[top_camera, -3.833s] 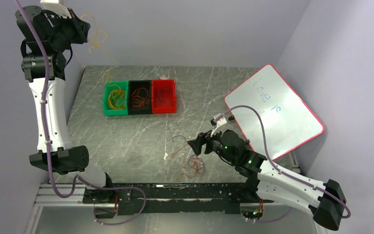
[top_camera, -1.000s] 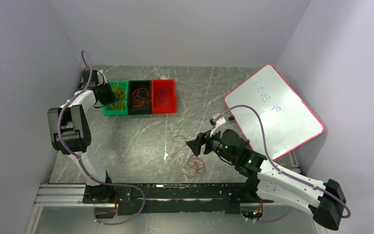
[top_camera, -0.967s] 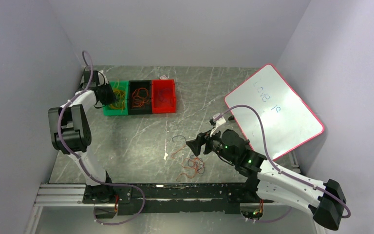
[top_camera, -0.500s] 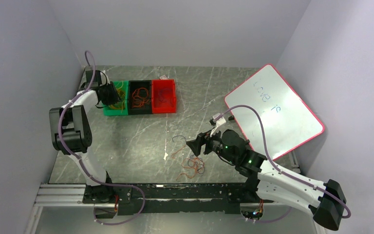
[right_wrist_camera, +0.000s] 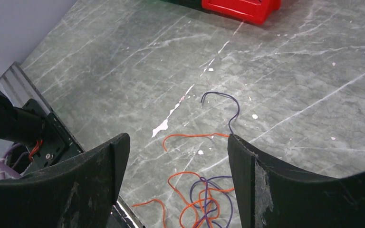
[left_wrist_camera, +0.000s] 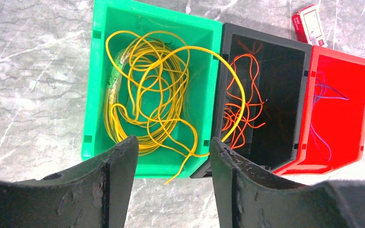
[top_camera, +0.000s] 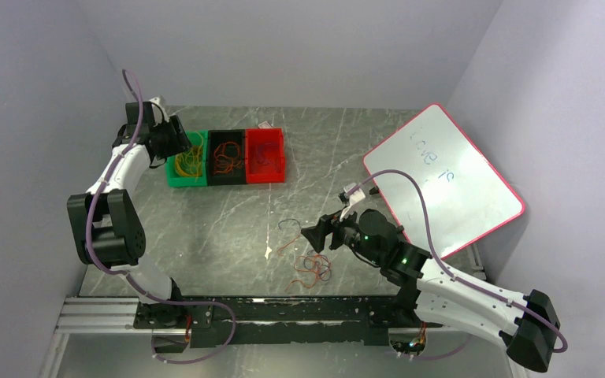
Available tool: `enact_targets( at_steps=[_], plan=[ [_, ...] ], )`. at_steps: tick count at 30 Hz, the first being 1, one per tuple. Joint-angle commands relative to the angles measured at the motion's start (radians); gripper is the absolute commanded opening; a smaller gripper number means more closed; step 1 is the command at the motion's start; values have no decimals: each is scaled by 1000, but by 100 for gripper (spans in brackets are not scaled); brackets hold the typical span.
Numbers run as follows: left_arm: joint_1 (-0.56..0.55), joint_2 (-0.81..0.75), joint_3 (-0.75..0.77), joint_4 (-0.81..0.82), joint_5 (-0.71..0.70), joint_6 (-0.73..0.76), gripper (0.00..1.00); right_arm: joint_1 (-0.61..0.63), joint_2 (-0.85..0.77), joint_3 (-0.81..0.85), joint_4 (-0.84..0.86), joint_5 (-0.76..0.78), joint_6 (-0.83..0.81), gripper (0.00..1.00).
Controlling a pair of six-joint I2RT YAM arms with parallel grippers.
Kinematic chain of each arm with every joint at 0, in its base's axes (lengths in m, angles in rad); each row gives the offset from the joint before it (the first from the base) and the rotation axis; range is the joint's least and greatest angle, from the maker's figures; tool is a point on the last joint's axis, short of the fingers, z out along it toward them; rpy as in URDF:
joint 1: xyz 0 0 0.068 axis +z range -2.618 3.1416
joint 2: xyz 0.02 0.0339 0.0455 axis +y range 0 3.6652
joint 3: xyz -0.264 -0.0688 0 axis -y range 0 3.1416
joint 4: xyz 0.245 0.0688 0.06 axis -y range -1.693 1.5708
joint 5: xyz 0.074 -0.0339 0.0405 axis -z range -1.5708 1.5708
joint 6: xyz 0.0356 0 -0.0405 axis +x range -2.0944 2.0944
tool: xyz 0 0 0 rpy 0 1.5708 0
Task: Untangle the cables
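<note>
We see a grey, white-veined table (top_camera: 205, 228) closed in by 3 plain pale lilac walls (top_camera: 299, 47), evenly lit, a red-framed whiteboard (top_camera: 441, 177) lying at its right edge.

A pink-framed whiteboard (top_camera: 441, 177), lying on the surface (top_camera: 315, 157) just beyond and to the right of the right gripper (top_camera: 315, 235), carries the only writing large enough to make out: faint blue handwriting whose first word appears to read "Love", followed by a short second word that cannot be made out. Ahead of the left gripper (left_wrist_camera: 171, 145) and off to its right, a small red-and-white card (left_wrist_camera: 309, 23) lies on the surface past the red bin (left_wrist_camera: 342, 109); its print is too small to read.
</note>
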Motion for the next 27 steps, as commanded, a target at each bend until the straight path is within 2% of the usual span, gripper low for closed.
enact_targets(
  at_steps=[1,5,11,14,27],
  plan=[
    [-2,-28,32,-39,-37,15,63,-1,-4,-1,14,-16,0,79],
    [0,-32,45,-30,-27,17,66,-1,-4,0,12,-19,-2,79],
    [-5,-3,104,-20,105,44,73,-1,-4,-4,10,-16,0,79],
    [-25,10,127,-19,124,58,73,0,-3,-7,15,-18,2,79],
    [-194,90,168,-77,-101,108,62,-1,6,-6,14,-24,2,79]
  ],
)
